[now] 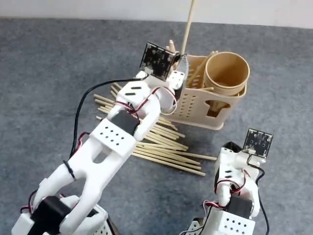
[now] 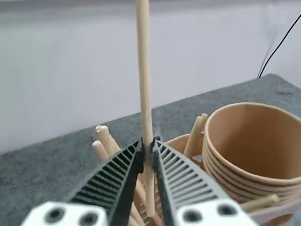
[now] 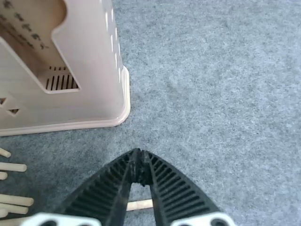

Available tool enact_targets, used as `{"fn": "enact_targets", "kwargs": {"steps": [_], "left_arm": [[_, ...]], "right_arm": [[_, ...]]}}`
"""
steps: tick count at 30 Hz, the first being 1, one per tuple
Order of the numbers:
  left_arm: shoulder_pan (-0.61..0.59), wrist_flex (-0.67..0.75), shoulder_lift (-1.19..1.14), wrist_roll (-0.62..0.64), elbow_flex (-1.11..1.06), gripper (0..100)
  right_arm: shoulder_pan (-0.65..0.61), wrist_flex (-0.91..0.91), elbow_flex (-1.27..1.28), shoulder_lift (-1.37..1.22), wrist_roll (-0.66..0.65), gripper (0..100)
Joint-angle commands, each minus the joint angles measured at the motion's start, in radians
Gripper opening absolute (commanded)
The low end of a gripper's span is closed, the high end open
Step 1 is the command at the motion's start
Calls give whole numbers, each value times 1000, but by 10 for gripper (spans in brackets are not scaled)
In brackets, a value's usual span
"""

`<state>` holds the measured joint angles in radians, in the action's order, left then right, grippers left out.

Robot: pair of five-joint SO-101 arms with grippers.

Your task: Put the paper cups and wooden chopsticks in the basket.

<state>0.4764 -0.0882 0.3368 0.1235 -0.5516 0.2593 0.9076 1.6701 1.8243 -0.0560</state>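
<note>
Left gripper clamped one chopstick over the basket; stick's top was cut off at frame edge. Paper cups sat stacked inside, loose chopsticks at basket's 8 o'clock, partly under the arm. Right gripper was closed, empty, at 5 o'clock.

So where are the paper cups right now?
The paper cups sit stacked inside the basket, in its right half in the high view, beside the upright chopstick that the left gripper holds over the other half.
</note>
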Motion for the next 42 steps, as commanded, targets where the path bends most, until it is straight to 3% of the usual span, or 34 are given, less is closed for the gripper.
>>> {"fn": "enact_targets", "kwargs": {"steps": [1,10,21,26,31,42], "left_arm": [[-12,0,-1,48,56,96],[-13,-275,-1,97,159,164],[-8,-428,111,91,162,168],[-5,-571,188,87,163,162],[-12,-678,222,-49,168,101],[10,-1062,404,-281,159,84]], "right_arm": [[-7,2,124,12,-2,14],[-7,2,124,12,-2,14],[-7,2,124,12,-2,14],[-7,2,124,12,-2,14],[-7,2,124,12,-2,14],[-7,2,124,12,-2,14]]}}
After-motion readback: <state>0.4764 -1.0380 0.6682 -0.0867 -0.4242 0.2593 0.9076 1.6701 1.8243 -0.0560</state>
